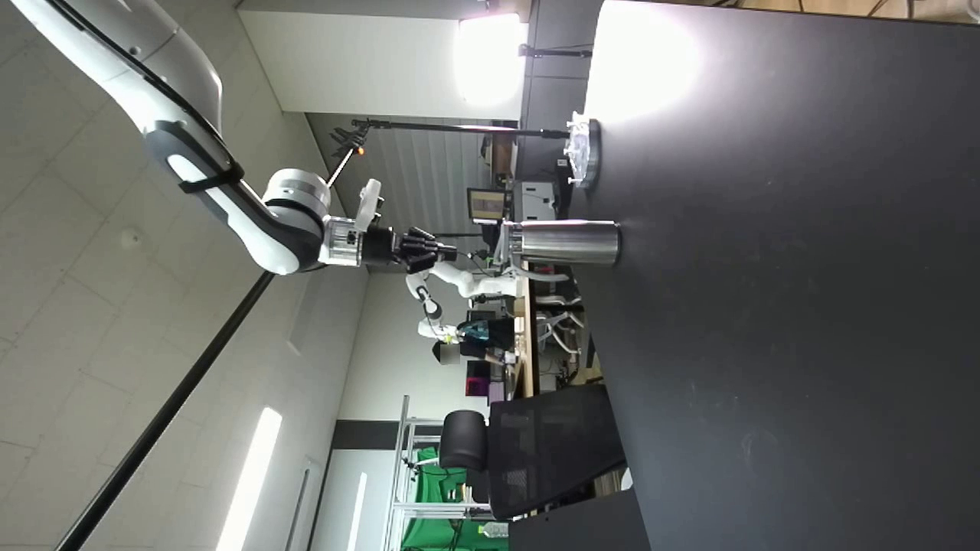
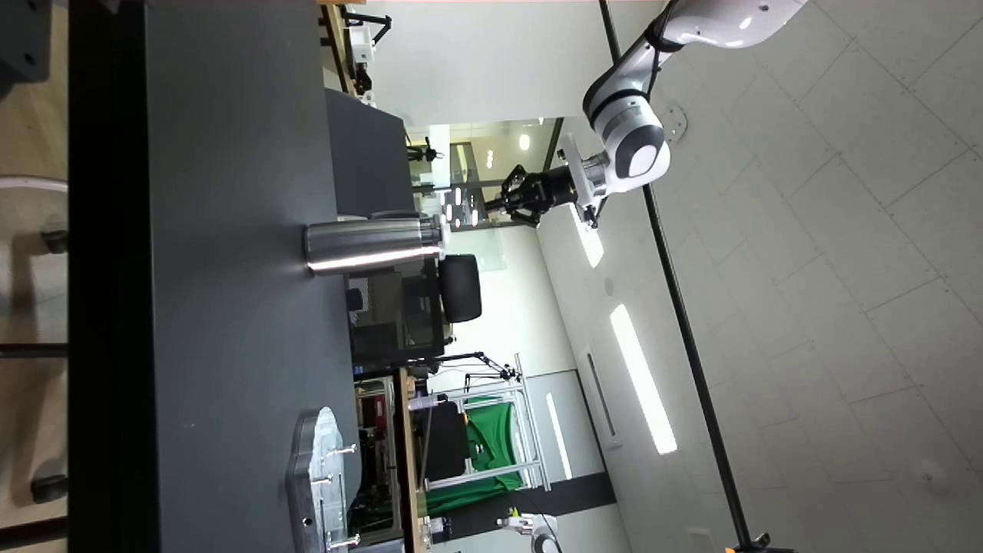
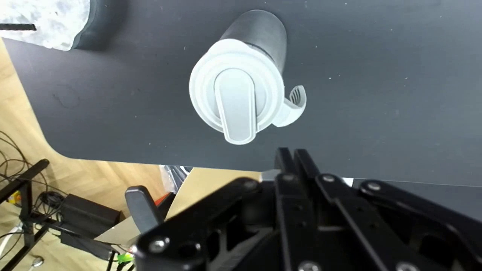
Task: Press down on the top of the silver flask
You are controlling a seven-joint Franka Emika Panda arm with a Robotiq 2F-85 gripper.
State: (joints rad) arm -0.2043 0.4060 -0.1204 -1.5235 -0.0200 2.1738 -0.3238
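Both exterior views lie on their side. The silver flask (image 1: 570,242) (image 2: 369,244) stands upright on the dark table (image 1: 804,321), its shiny metal body topped by a white lid. In the wrist view the flask (image 3: 263,32) is seen from above; its lid (image 3: 235,94) has a long flap, and a white handle (image 3: 292,107) sticks out at the side. My gripper (image 1: 453,251) (image 2: 489,206) is above the flask, apart from it. In the wrist view the gripper's fingertips (image 3: 293,152) are together with a thin gap, empty, just past the lid's flap.
A flat pale object on a grey base (image 1: 583,149) (image 2: 315,476) (image 3: 49,22), with small pegs, stands on the table beside the flask. The table's edge runs close to the flask in the wrist view. A black chair (image 1: 551,451) stands beyond the table.
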